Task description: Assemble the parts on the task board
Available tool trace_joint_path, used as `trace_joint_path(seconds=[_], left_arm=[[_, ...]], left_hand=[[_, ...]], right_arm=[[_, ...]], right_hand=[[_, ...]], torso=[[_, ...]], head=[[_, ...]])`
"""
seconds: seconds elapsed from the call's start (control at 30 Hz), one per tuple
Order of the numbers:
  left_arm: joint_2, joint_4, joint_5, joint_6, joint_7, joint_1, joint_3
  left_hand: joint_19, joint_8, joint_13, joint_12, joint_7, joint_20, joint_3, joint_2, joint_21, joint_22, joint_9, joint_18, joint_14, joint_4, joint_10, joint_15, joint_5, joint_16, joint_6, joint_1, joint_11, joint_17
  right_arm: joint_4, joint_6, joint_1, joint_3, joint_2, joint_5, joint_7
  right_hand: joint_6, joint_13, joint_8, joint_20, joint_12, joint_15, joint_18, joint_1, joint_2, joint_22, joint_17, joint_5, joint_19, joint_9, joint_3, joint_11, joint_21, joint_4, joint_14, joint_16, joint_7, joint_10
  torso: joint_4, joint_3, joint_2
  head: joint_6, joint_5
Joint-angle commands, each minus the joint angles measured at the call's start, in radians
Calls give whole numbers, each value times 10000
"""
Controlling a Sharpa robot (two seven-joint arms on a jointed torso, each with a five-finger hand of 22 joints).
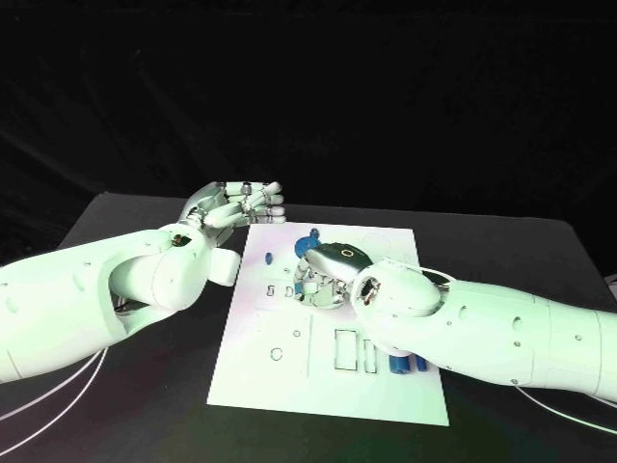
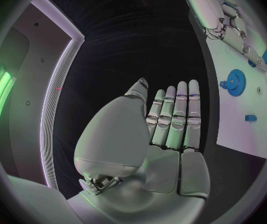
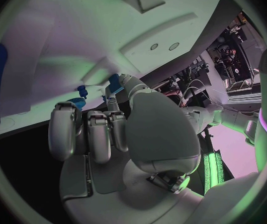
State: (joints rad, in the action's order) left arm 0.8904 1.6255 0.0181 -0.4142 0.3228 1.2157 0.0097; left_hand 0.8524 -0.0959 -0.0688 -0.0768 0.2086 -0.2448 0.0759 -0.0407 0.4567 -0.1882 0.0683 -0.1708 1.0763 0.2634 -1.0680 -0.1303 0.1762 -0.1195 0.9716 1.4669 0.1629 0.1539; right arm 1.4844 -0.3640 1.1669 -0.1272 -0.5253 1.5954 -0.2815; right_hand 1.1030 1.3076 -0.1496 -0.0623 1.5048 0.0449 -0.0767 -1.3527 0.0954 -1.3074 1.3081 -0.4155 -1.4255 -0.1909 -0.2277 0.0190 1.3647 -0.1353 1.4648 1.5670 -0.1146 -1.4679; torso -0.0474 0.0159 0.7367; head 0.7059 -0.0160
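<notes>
The right hand's fingers [image 3: 90, 134] curl down over the middle of the board [image 1: 378, 386], their tips close to two small blue parts [image 3: 82, 91] standing there; whether they grip a part, I cannot tell. The right hand [image 1: 339, 262] sits low over the board's centre, its white arm reaching in across the middle of the right edge.

The left hand's fingers [image 2: 173, 117] are straight and side by side, thumb apart, with nothing in them. The left hand [image 1: 236, 204] is raised beside the far left corner of the board, over the dark tabletop [image 1: 142, 217], clear of the plate.

A blue gear [image 2: 234, 78] lies flat on the board near its far edge, just beyond the right hand. A smaller blue piece [image 2: 250, 118] lies apart from the gear on the white surface. Several blue parts [image 1: 409, 364] stand together near the board's right edge, just beside the right forearm. The board itself is a white plate lying lengthwise away from the robot in the middle of the tabletop, marked with slots and small holes.
</notes>
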Motion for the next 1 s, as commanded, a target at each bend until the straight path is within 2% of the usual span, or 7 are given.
trace_joint_path(seconds=[0.03, 0.4, 0.7, 0.87, 1.0], left_arm=[[-22, 15, 39, 93, 15, 7, 7], [-17, 14, 39, 117, -46, 7, 7], [-16, -23, 39, 99, -159, 7, 7], [-16, -46, 39, 84, -213, 7, 7], [-23, -66, 39, 74, -248, 6, 7]], left_hand=[[-43, 48, 4, 51, 83, 5, -11, -9, -56, 13, 1, -91, -58, -10, 9, 11, -48, 68, 8, 66, 44, 16], [-47, 51, 4, 53, 84, 3, -13, -8, -56, 14, 1, -92, -58, -7, 9, 10, -48, 74, 8, 61, 44, 17], [-61, 74, 9, 74, 97, -5, -22, -13, -55, 15, -3, -97, -77, -4, 36, 0, -49, 102, -14, 54, 56, 18], [-63, 77, 9, 77, 99, -6, -22, -12, -55, 16, -4, -97, -80, -4, 40, -2, -49, 107, -17, 54, 58, 18], [-64, 78, 10, 78, 99, -7, -22, -12, -54, 16, -4, -97, -81, -4, 42, -2, -49, 109, -18, 54, 59, 18]], right_arm=[[-62, 194, -25, -13, 21, 157, -51], [-205, 216, -61, -17, 65, 90, 22], [-236, 133, -77, -18, 70, 79, 78], [-259, 93, -79, -18, 64, 73, 94], [-272, 42, -80, -18, 60, 67, 91]], right_hand=[[170, 1839, -25, 12, -69, 35, 172, 133, 15, -397, 2491, 84, -38, -11, -33, -26, -68, -1, 1028, -16, 197, -468], [54, 1797, 64, -10, -114, 0, 169, 299, 160, -389, 2477, 176, -29, 2, 19, 21, -97, -16, 1024, -22, 138, -431], [-16, 1776, 118, -29, -137, -25, 167, 394, 231, -382, 2462, 134, -22, 13, 60, 53, -116, -35, 1021, -28, 102, -411], [-81, 1759, 168, -48, -155, -51, 163, 496, 278, -372, 2453, 123, -14, 25, 108, 85, -136, -70, 1019, -32, 65, -395], [-208, 1725, 260, -99, -189, -110, 164, 740, 350, -377, 2441, 511, -14, 46, 283, 150, -151, -181, 1016, -37, -1, -364]], torso=[[-1, 1, -8], [-6, 4, -3], [-4, -1, -6], [3, -1, -4], [4, 0, 0]], head=[[-4, 7], [-13, 56], [-6, 37], [-41, 81], [-87, 136]])
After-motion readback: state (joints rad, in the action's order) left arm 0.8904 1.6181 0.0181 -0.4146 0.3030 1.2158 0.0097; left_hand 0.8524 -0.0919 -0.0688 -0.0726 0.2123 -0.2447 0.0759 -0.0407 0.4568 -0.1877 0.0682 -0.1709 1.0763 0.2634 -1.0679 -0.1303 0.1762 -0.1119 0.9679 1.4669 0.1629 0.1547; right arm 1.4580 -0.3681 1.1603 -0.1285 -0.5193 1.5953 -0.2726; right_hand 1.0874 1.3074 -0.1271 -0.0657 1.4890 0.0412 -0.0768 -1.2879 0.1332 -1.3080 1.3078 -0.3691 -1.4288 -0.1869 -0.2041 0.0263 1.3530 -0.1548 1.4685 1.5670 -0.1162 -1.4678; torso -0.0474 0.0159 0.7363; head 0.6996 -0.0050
